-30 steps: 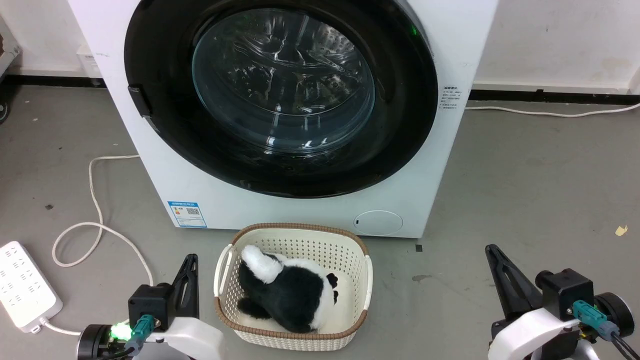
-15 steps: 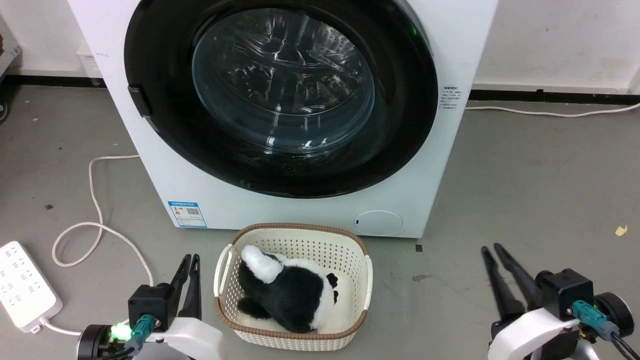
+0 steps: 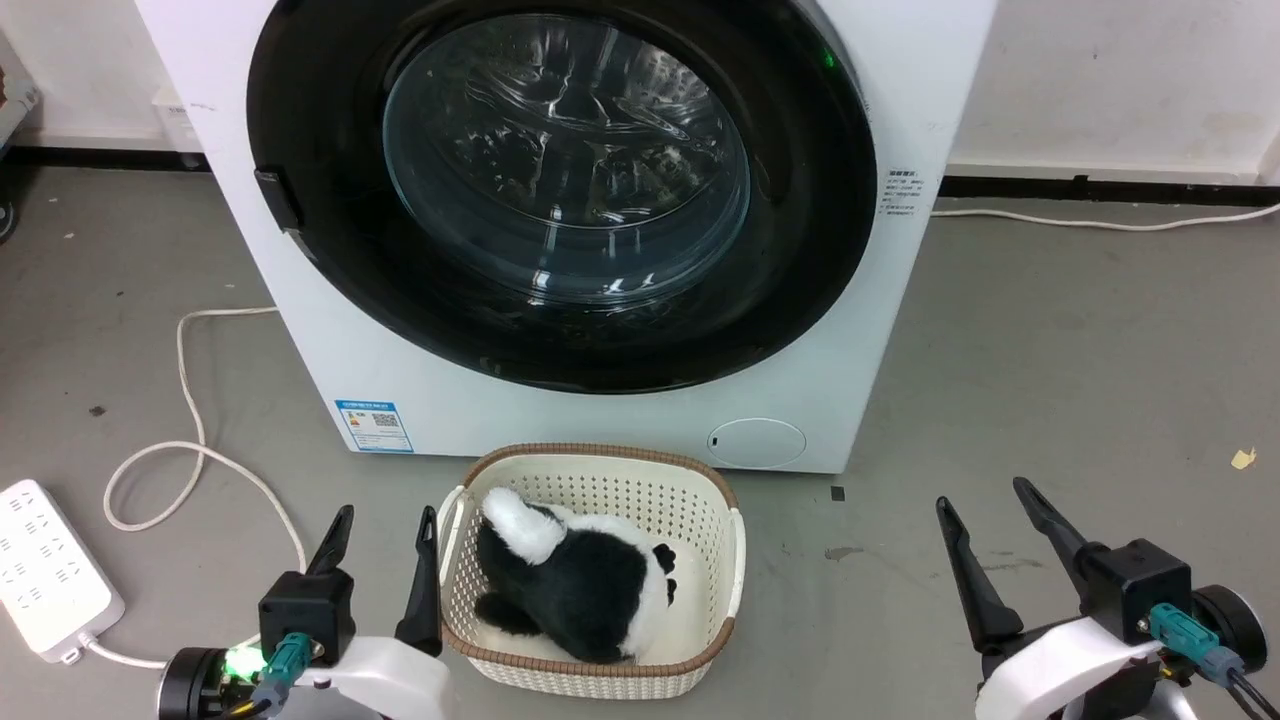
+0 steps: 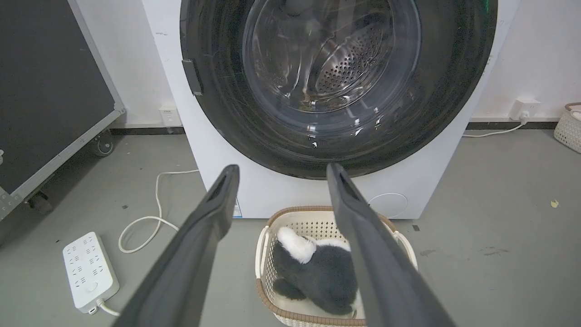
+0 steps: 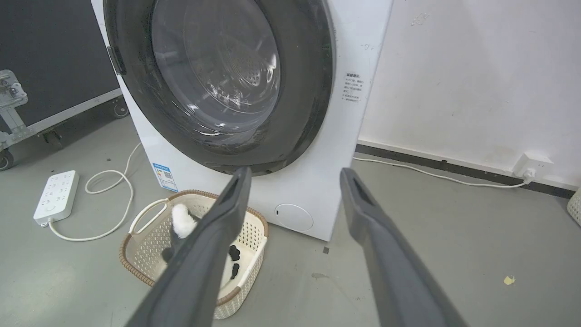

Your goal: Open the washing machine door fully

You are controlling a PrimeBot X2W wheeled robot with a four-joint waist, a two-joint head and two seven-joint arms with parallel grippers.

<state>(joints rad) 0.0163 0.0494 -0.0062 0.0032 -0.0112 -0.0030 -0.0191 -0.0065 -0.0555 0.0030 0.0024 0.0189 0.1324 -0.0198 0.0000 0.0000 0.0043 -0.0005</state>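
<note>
The white washing machine (image 3: 860, 330) stands straight ahead. Its round glossy black door (image 3: 810, 250) with the clear glass bowl lies flat against the front, with a small black handle tab at its left edge (image 3: 278, 200). The door (image 4: 218, 113) and machine (image 4: 268, 190) appear in the left wrist view, and the door (image 5: 308, 91) again in the right wrist view. My left gripper (image 3: 386, 525) is low at the lower left, open and holding nothing, well short of the door. My right gripper (image 3: 985, 500) is open at the lower right, also holding nothing.
A cream wicker-rimmed basket (image 3: 600, 460) with a black-and-white plush toy (image 3: 580, 585) sits on the floor before the machine, between my grippers. A white power strip (image 3: 45, 570) and looped cable (image 3: 190, 440) lie at left. A black wheeled case (image 4: 50, 81) stands left of the machine.
Both grippers have gone from shut to open over the last second. The door has not moved.
</note>
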